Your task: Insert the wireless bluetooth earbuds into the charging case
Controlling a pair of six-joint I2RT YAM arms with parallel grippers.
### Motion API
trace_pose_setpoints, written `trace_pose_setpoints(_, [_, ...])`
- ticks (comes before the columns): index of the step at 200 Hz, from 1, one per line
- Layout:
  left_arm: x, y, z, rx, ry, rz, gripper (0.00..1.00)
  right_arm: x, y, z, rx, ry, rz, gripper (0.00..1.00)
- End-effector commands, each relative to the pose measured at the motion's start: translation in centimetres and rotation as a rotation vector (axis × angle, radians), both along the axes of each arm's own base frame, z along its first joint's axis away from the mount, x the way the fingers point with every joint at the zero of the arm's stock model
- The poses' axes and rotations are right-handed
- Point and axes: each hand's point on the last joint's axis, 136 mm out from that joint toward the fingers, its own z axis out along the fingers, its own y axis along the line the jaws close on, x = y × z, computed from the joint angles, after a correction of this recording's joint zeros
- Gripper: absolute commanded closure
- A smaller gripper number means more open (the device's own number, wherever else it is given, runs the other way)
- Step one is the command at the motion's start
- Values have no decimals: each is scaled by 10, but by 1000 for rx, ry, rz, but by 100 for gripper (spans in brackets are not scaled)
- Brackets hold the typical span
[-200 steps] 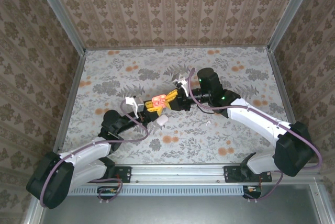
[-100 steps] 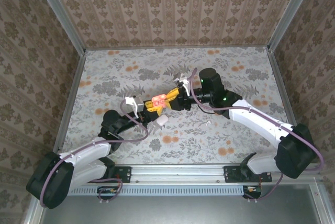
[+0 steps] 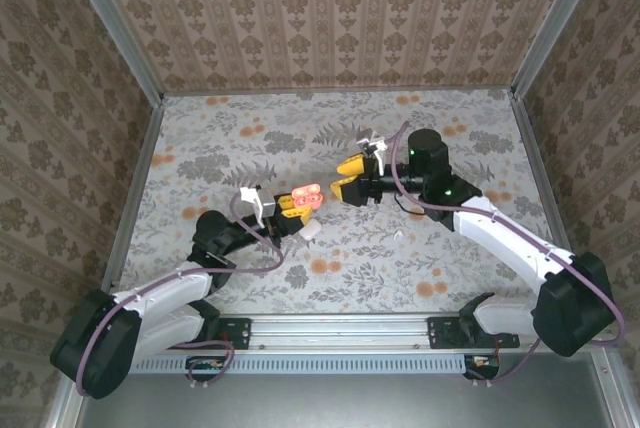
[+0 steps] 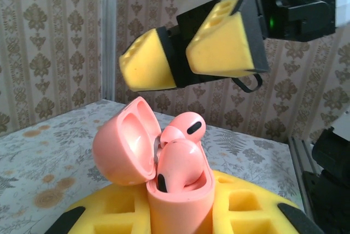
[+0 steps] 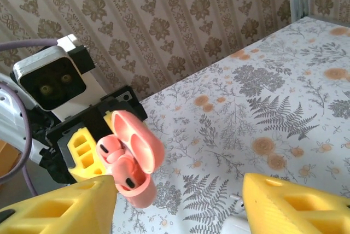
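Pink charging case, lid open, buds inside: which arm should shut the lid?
Right. The right claw is open, empty and faces the glossy pink plastic charging case; the left claw is shut on it, holding it up. One pink earbud sits higher.

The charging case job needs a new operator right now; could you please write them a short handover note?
The left gripper is shut on the charging case, whose lid stands open.
The right gripper is open and empty, close by the case but not touching it.
The earbuds: both pink buds sit in the case, one standing higher than the other.
Done: both buds are in.
Left: check that the higher bud is fully seated, then probably close the lid.
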Motion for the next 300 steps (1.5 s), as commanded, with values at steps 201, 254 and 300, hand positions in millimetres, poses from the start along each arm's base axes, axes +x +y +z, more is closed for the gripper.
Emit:
trace_pose_setpoints(201, [-31, -35, 2, 86, -266, -206, 83, -43, -5, -17, -73, -213, 154, 22])
trace_pose_setpoints(254, [-32, -35, 2, 86, -263, -206, 83, -39, -1, -17, -71, -210, 151, 22])
trace_pose_setpoints(300, [-32, -35, 2, 87, -261, -203, 83, -38, 0, -20, -79, -198, 156, 22])
